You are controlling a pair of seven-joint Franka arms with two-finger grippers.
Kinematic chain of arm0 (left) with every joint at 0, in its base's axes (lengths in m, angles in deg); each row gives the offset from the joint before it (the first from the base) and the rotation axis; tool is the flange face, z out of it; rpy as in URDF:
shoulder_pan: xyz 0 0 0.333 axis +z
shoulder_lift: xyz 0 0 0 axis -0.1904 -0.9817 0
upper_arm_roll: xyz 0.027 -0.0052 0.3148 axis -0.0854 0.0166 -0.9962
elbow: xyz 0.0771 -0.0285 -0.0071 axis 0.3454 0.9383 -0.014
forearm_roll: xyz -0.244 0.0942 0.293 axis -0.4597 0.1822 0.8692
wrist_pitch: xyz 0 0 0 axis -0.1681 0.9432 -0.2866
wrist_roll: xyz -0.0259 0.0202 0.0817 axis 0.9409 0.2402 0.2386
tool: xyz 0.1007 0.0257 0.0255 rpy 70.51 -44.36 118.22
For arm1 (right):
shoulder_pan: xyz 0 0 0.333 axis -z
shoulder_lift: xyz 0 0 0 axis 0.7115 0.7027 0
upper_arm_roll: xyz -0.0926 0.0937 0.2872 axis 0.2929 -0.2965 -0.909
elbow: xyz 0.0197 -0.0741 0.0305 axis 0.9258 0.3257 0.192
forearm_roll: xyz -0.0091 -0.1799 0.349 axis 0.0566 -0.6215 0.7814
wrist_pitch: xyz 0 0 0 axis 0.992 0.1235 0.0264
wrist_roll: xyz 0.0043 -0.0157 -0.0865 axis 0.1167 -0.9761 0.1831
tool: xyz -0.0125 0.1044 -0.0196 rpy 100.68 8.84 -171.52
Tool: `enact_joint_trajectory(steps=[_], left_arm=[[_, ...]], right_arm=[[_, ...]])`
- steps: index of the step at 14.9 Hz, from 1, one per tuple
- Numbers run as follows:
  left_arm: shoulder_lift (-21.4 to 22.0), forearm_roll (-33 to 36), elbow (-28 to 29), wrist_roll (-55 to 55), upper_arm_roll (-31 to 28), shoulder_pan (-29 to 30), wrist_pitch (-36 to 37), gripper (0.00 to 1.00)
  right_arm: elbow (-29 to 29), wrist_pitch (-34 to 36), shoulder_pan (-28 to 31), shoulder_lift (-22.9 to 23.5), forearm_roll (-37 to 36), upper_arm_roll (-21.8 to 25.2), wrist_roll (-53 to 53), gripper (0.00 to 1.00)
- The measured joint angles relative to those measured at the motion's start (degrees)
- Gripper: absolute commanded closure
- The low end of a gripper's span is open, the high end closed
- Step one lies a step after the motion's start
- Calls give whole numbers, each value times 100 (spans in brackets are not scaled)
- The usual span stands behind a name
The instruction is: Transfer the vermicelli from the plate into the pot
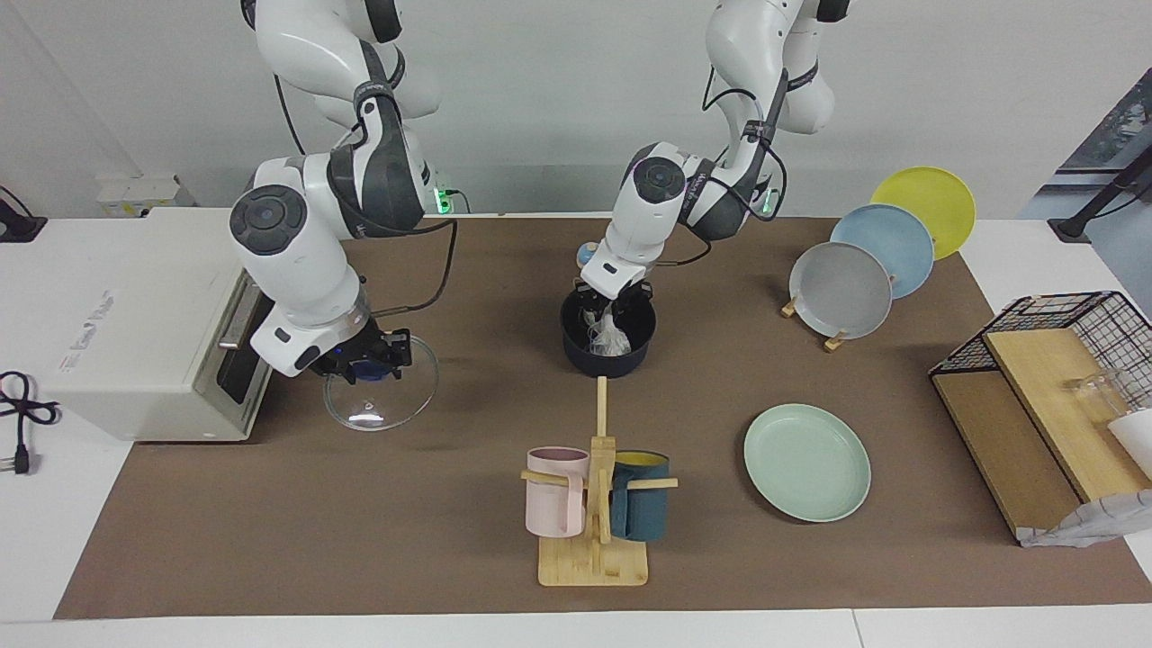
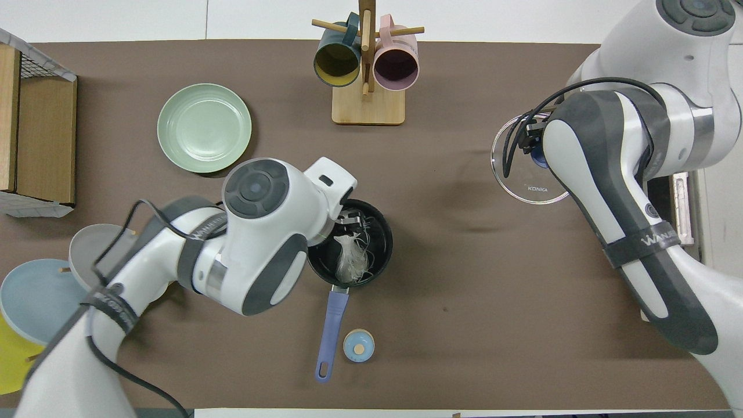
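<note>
The left pincer (image 1: 613, 304) hung over the pot (image 1: 608, 344), just above centre in the facing view, its fingers down inside the rim. The vermicelli (image 1: 610, 338) dangled directly beneath the fingertips as a whitish bundle reaching into the pot; the fingers were opening to release it. In the overhead view the same strands (image 2: 350, 260) spread across the dark interior of the pot (image 2: 380, 232), near mid-frame, with the blue handle (image 2: 330, 335) pointing toward the lower edge. A small blue lid (image 2: 359, 345) lay beside that handle.

The left arm (image 1: 670, 193) descended from the top of the facing view, bent at the elbow, its wrist tipped steeply down over the pot.

The plate (image 1: 807, 462) sat bare on the brown surface (image 1: 360, 540) at lower right of the facing view, well apart from the pot, and at upper left of the overhead view.

The right pincer (image 1: 371, 357) was at middle left of the facing view, clamped on the blue knob of a glass lid (image 1: 382, 396) in front of a white oven (image 1: 126, 324). The right arm (image 2: 615, 174) entered from the lower right corner of the overhead view.

A mug rack (image 1: 594, 504) with a pink mug (image 1: 556, 504) and a teal mug (image 1: 641, 508) stood at lower centre of the facing view.
</note>
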Motion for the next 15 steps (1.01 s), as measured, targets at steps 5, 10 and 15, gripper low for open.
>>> enact_joint_trajectory(steps=[5,10,15], left_arm=[[716,269,-930,1212,-157,1409,1544,0],[1267,709,-1015,2075,-171,2038,2228,0],[1419,789,-1020,2443,-170,2340,2569,0]], right_arm=[[-419,401,-1172,-2,-1,-37,-1572,81],[-516,-126,-2711,71,-12,-63,-3858,82],[-460,-554,-3053,468,-22,-61,-4208,82]])
